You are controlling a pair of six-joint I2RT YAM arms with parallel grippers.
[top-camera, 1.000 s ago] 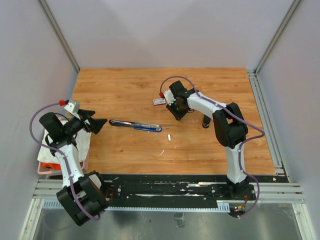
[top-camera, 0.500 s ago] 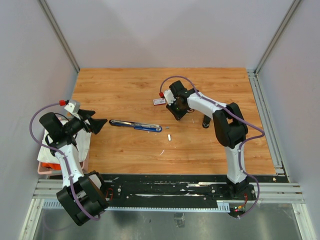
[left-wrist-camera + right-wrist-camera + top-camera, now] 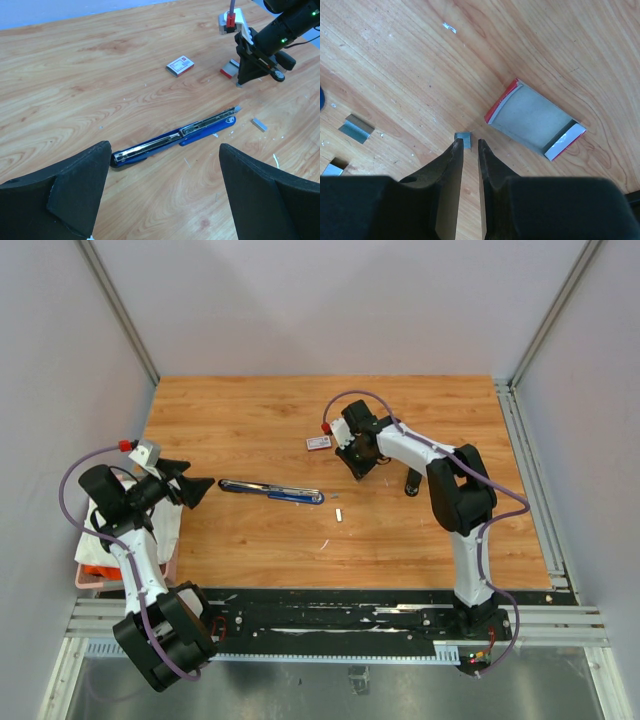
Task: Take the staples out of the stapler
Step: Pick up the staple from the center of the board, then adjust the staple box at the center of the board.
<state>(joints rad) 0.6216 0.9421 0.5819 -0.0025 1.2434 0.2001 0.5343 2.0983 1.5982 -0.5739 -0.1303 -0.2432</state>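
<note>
1. The left gripper (image 3: pixel 165 170) is staying wide open and unmoved, hovering at the left edge of the table (image 3: pixel 250 410).
2. The right gripper (image 3: pixel 469 143) is narrowing since a second ago, a slim gap showing between its jaws, beside an open red-and-white box (image 3: pixel 532 125).
3. The blue stapler (image 3: pixel 272 490) is lying unfolded flat mid-table, unshifted.
4. The staples (image 3: pixel 463 139) are lying as short silvery-grey bars, one at the right fingertips and another nearby on the wood.

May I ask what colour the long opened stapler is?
The long opened stapler is blue with a silvery rail; best in the left wrist view.
</note>
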